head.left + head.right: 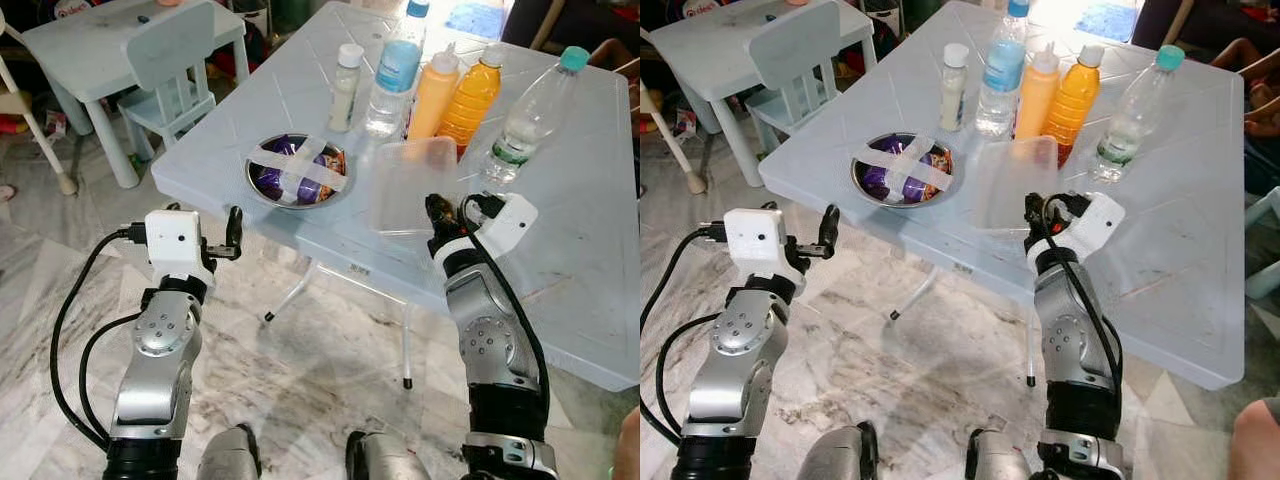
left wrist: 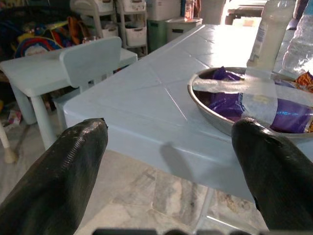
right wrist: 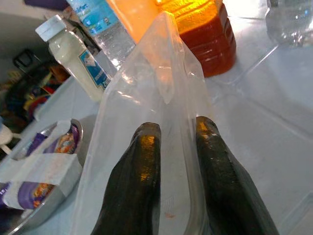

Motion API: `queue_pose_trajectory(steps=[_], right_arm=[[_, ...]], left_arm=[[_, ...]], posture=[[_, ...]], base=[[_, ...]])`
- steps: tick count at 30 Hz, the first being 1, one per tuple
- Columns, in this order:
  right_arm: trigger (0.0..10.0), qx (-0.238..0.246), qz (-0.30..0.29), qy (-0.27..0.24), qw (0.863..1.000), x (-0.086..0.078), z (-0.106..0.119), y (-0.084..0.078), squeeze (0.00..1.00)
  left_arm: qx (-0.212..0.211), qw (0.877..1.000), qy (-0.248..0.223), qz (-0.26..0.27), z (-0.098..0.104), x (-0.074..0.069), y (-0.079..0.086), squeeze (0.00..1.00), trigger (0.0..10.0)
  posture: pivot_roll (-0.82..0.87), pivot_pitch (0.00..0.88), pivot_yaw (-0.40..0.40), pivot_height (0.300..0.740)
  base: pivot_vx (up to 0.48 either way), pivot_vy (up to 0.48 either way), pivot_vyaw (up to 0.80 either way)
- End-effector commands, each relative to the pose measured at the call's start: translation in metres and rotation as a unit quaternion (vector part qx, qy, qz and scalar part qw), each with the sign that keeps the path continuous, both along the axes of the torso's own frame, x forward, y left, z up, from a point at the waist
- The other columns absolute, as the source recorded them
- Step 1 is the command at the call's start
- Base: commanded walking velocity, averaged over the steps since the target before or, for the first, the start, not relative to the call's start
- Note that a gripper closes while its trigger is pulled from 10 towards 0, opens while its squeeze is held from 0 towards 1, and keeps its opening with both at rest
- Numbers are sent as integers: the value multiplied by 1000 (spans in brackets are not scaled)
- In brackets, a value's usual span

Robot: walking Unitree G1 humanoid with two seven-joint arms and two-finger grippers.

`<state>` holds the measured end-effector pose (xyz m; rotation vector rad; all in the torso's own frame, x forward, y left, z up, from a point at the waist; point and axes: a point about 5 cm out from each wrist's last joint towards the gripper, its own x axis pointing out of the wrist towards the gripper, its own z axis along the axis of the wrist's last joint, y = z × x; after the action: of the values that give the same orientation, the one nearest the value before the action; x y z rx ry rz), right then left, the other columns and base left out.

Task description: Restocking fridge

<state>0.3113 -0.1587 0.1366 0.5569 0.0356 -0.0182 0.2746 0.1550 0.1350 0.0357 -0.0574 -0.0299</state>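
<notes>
Right gripper (image 1: 437, 218) at the table's (image 1: 580, 270) near edge, fingers (image 3: 142, 181) pinching the right wall of the clear plastic container (image 1: 412, 185). Container sits on the table between the taped steel bowl (image 1: 297, 170) and the water bottle (image 1: 525, 120), bottles just behind it. Left gripper (image 1: 233, 232) spread wide, off the table edge near the bowl.

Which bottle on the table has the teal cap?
The clear water bottle farthest toward the robot's right, leaning in the row. Its cap is teal; the others wear white, blue or orange tops.
</notes>
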Motion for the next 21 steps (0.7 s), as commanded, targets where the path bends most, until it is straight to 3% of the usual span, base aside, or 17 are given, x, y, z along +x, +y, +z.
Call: queue_pose_trajectory(steps=[1,3,5,9,19,20,21], right_arm=[[10000,-40,-12,26,999,-4,-11,-5,0],[10000,-113,-3,5,994,-5,-9,-4,0],[10000,-138,3,-10,990,-5,-6,-3,0],[10000,-114,2,-16,993,-8,-5,-5,0],[10000,-112,-18,-12,993,-8,-10,-10,0],[8235,-111,-17,-12,994,-8,-10,-10,0],[7529,-104,-15,-12,994,-8,-10,-9,0]], left_arm=[[-1,1000,3,-2,-1,1,-1,0,10000],[-2,1000,4,-4,-1,2,-2,0,10000],[-4,1000,5,-5,-1,3,-2,0,10000],[-5,1000,5,-8,-2,4,-5,0,10000],[-7,1000,3,-12,-1,6,-8,0,10000],[-7,1000,4,-13,-1,6,-8,0,10000],[-7,1000,4,-16,-1,6,-10,0,10000]], posture=[[-20,103,-39,740],[-26,99,-38,740],[-29,99,-38,740],[-33,98,-37,740],[-34,93,-32,740],[-34,92,-30,740],[-33,92,-29,740]], base=[[0,0,0],[0,0,0],[-279,0,0],[-285,0,0],[-286,0,0],[-285,0,0],[-285,0,0]])
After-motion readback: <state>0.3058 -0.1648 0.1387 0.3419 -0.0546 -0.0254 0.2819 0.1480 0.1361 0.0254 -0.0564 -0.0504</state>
